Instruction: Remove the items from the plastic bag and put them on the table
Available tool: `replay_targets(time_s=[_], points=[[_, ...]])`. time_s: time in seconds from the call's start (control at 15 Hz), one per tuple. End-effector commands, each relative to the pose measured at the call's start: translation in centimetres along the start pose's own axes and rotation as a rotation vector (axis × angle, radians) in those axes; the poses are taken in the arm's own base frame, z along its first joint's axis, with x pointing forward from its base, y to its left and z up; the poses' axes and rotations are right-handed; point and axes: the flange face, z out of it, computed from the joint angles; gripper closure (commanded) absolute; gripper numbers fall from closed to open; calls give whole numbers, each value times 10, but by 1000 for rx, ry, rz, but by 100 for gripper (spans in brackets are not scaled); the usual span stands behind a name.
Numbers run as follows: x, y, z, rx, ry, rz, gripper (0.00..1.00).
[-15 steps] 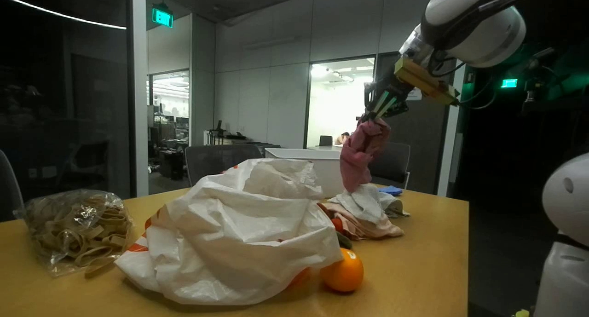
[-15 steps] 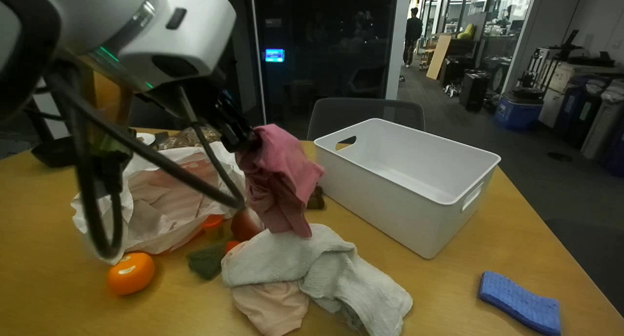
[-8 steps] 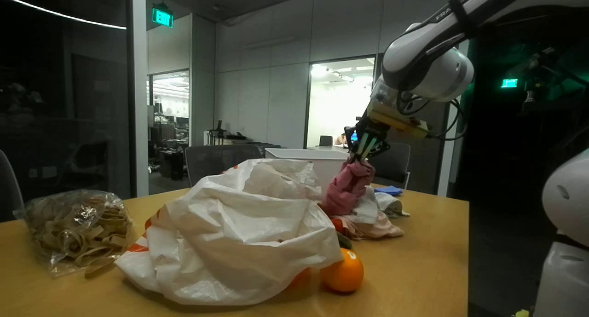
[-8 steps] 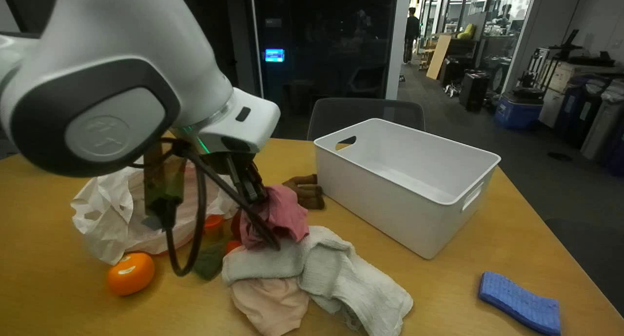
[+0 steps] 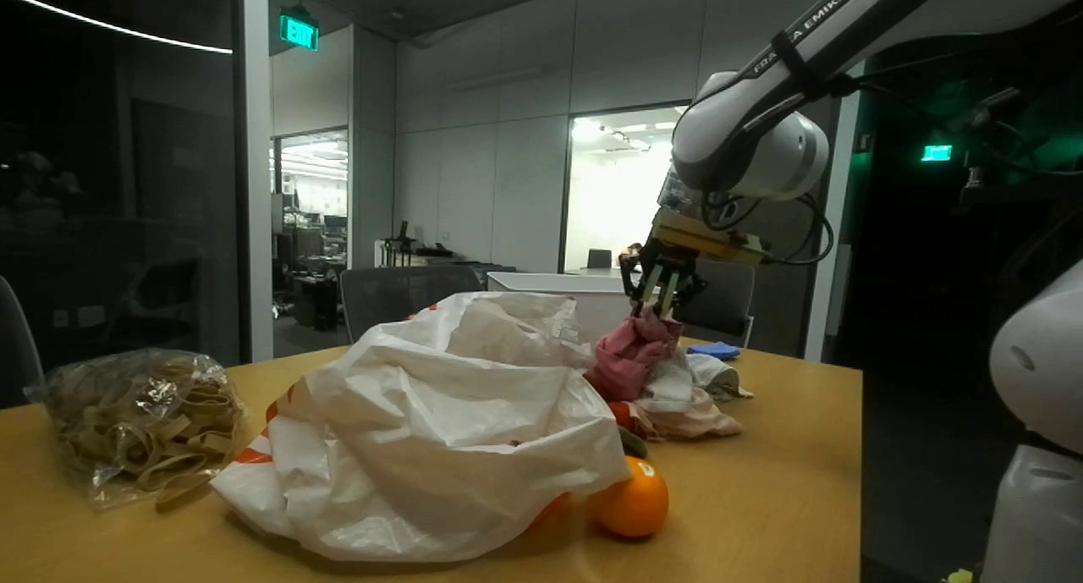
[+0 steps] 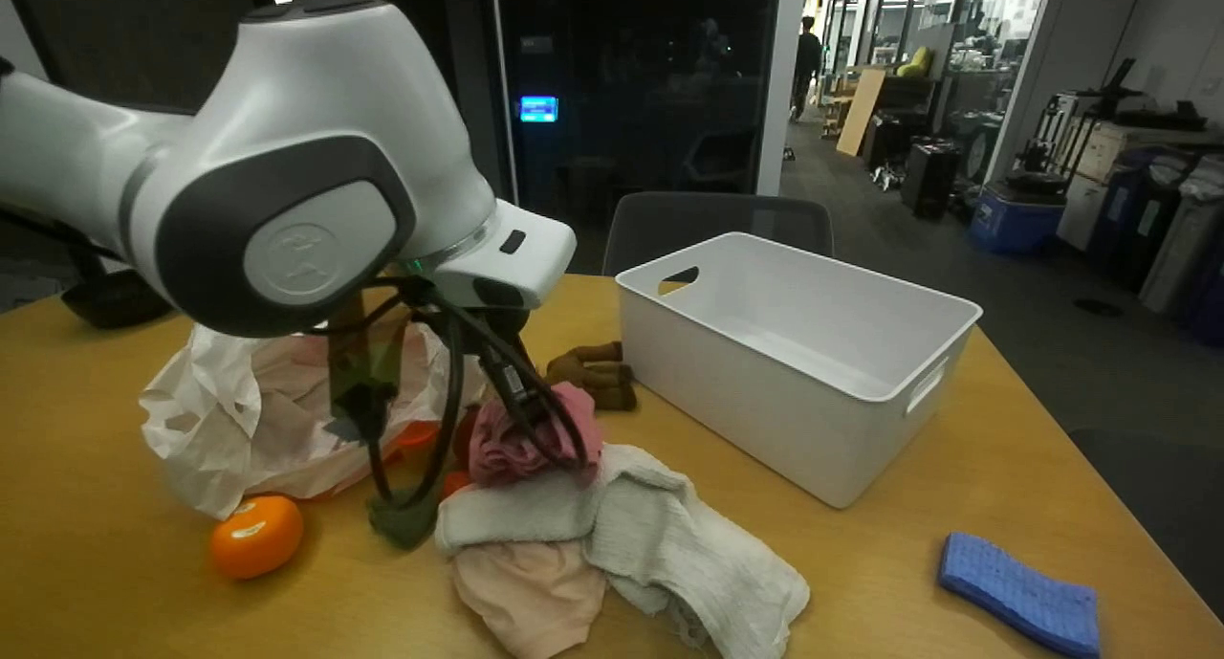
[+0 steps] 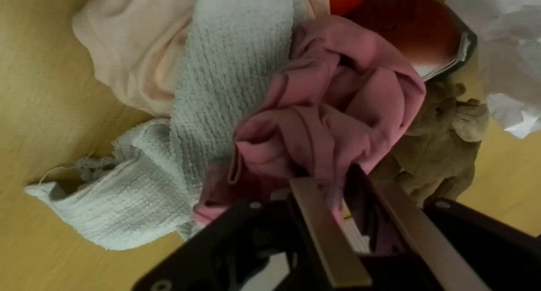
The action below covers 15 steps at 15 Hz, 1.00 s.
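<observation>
Orange fruit point(image 5: 632, 500) lies apart from the tool point(image 5: 655, 306), its jaws parted over pink cloth point(image 5: 630, 359).

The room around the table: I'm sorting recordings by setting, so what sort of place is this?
Probably an office meeting room, judging by a glowing exit sign, a chair at the edge of the table, and a brightly lit interior window.

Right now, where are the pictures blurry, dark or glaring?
Wrist view: dim, with the gripper fingers soft-edged. In an exterior view: bright window washed out, glints on the clear bag. In an exterior view: glass panel nearly black.
</observation>
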Motion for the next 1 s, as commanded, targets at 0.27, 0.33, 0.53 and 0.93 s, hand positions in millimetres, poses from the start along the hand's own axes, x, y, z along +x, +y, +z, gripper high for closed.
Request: replay_targets(time_s=[0.27, 0.33, 0.53, 0.93], points=[[-22, -1, -48, -163, 99, -140, 9], [-28, -9, -53, -158, 69, -183, 1], [-54, -35, -90, -168, 37, -286, 0], [-77, -48, -114, -180, 52, -325, 0]])
